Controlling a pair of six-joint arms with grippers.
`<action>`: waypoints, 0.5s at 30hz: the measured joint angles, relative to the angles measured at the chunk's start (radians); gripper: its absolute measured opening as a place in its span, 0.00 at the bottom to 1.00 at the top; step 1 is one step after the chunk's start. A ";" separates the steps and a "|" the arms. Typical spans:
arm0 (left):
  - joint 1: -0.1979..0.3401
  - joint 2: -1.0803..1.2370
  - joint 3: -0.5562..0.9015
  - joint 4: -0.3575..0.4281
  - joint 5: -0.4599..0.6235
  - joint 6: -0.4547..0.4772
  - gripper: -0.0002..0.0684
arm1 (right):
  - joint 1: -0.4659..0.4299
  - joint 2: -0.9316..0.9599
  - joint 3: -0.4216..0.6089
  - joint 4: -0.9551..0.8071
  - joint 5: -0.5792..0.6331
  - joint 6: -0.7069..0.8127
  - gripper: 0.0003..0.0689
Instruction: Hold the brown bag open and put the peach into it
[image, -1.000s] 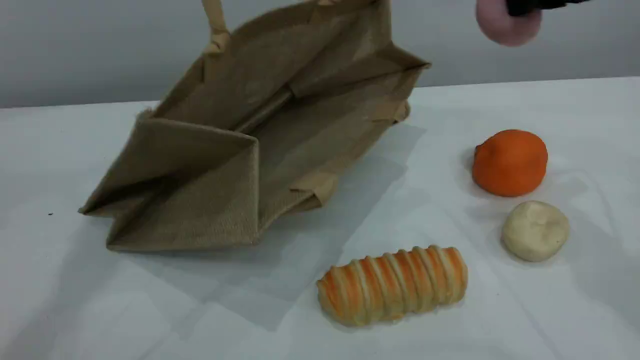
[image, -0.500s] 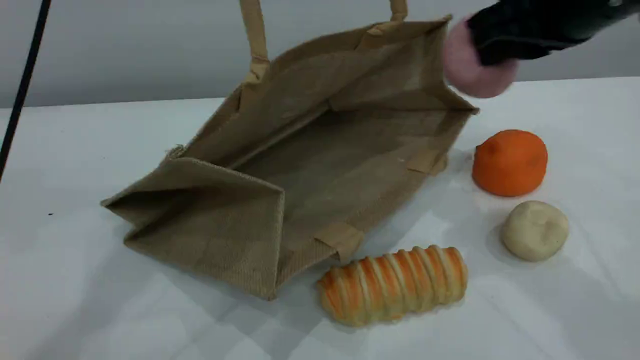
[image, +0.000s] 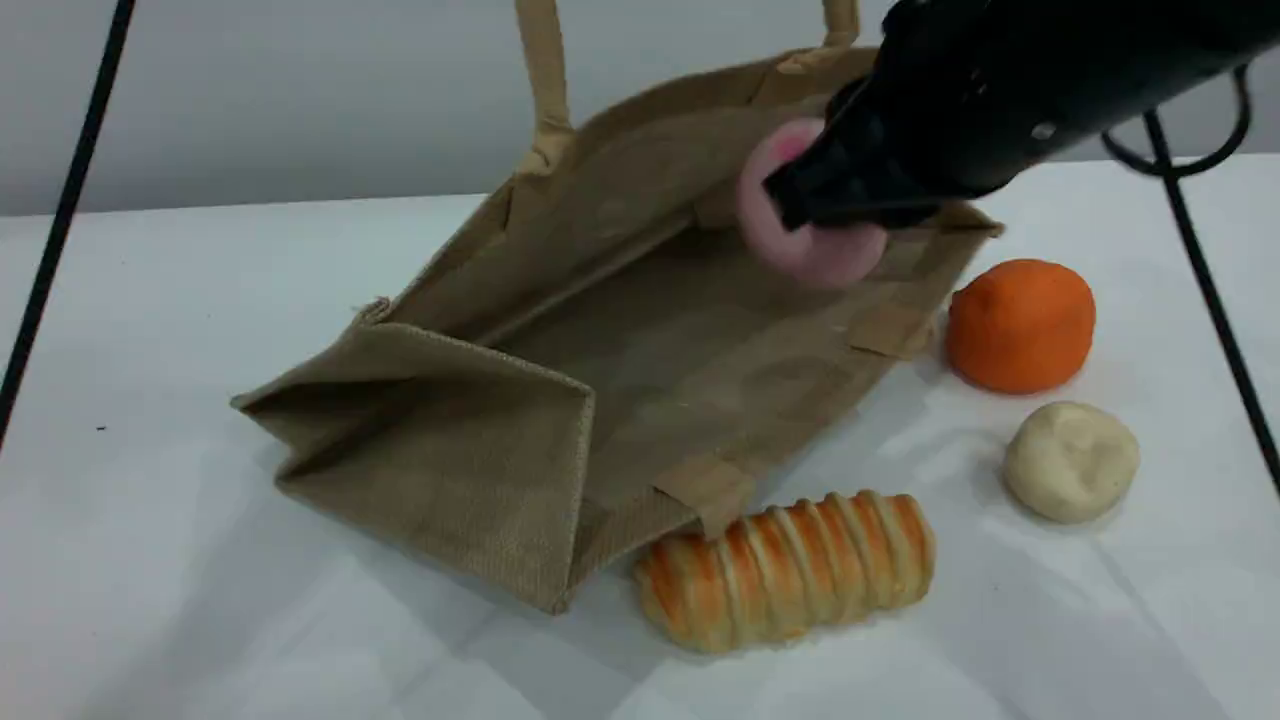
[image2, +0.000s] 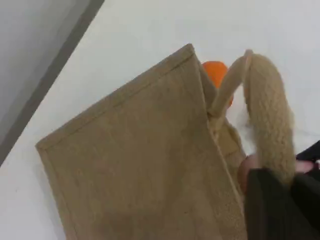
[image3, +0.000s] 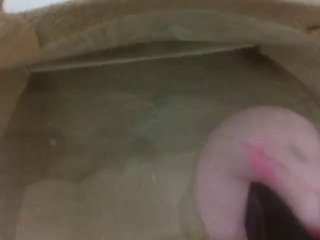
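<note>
Carrying the peach (image: 812, 255) into the brown bag (image: 480, 450) is the step I have in hand; the right jaws are clamped on the peach from above, and it hangs just inside the bag's mouth, near the bag's far right corner, clear of the lower wall as far as I can judge.

The left jaws are out of the scene view; in the left wrist view the handle (image2: 270, 120) runs down into the dark fingertip, and in the scene view it rises taut above the bag, so I take them to be closed on that handle, propping the mouth open.

The bag leans on its side on the worktop (image: 180, 620); its inside looks bare in the right wrist view, with nothing lying in it yet; the peach is held, not set down.

Next, I judge, I must push a little deeper past the rim, lower toward the bag's inner wall, then part the right jaws; the left must hold the handle up meanwhile.

Outside the bag sit the orange ball (image: 1020, 325) just beside its right corner, the cream-white ball (image: 1070, 462) beyond that, and the striped roll (image: 785, 570) touching its near edge.
</note>
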 joint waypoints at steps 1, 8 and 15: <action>-0.001 0.000 0.000 0.000 0.001 0.000 0.13 | 0.005 0.014 -0.008 0.000 -0.018 0.000 0.03; -0.001 0.000 -0.002 0.001 0.000 0.000 0.13 | 0.007 0.148 -0.115 0.000 0.001 0.012 0.04; -0.001 0.000 -0.002 0.004 0.000 0.000 0.13 | 0.007 0.206 -0.189 0.029 0.021 0.018 0.24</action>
